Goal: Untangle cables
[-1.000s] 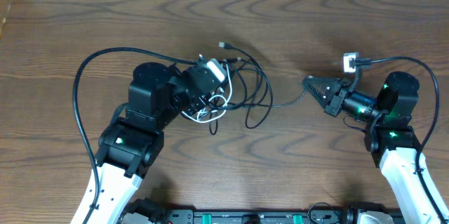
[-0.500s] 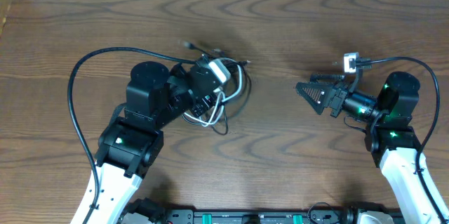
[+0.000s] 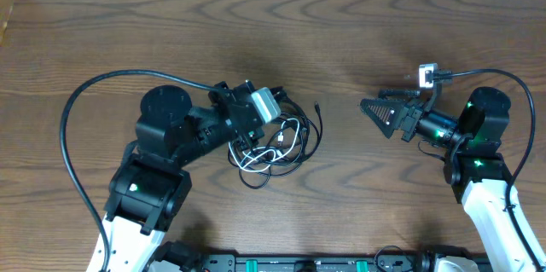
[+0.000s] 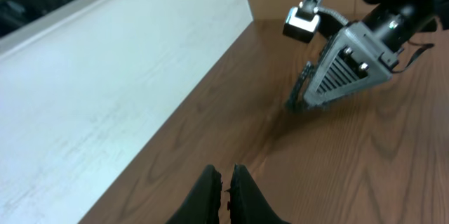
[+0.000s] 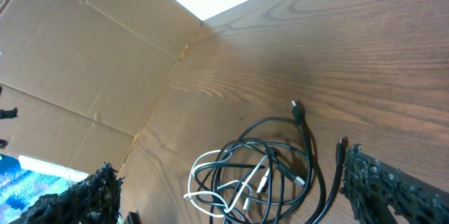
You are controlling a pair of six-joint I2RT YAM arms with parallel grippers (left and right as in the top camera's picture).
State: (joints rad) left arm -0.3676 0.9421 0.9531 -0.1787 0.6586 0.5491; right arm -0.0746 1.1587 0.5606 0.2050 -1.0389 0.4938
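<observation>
The cables (image 3: 277,142) lie in one loose tangle on the table, a thin black cord (image 5: 309,161) looped round a white cord (image 5: 210,159). One black plug (image 3: 317,107) points toward the table's far edge. My left gripper (image 3: 280,120) hovers at the tangle's upper left edge. In the left wrist view my left gripper (image 4: 225,182) is shut with nothing showing between its fingers. My right gripper (image 3: 372,107) stands open to the right of the tangle, apart from it. In the right wrist view my right gripper (image 5: 228,161) frames the pile with wide jaws.
A thick black arm wire (image 3: 81,110) arcs out to the left of the left arm, and another (image 3: 503,76) loops over the right arm. A cardboard wall (image 5: 84,62) stands at the table's left end, and a white board (image 4: 105,76) runs along the far edge.
My right gripper opened and let go of the black cord's end, which sprang back into the pile. The left arm rose a little, and the tangle now lies lower on the table.
</observation>
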